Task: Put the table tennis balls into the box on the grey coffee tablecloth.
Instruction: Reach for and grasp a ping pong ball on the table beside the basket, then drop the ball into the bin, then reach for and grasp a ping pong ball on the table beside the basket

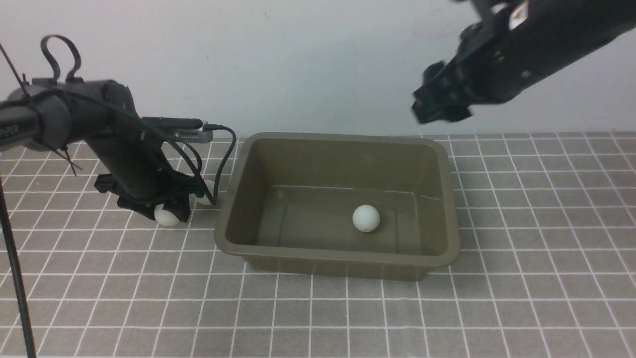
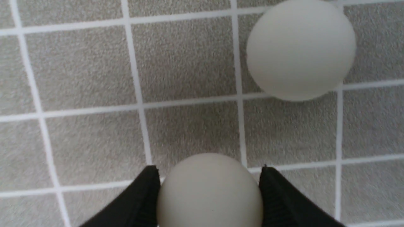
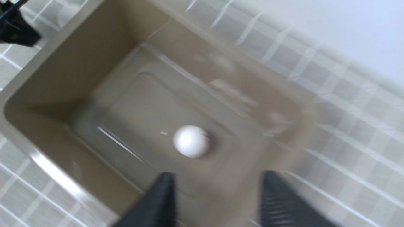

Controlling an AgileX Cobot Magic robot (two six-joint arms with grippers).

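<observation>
Matte white ball point(image 1: 366, 219) lying inside glossy olive-grey, round-cornered box point(image 1: 338, 256), another point(image 2: 210, 192) clamped between black left fingertips point(image 2: 210, 192), third point(image 2: 301, 50) round on white-gridded cloth point(image 1: 318, 313); right gripper point(image 3: 217, 179) apart above.

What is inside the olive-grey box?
Inside the box lies one white ball, on its floor. The near wall hides the front strip of the floor in the front view.
</observation>
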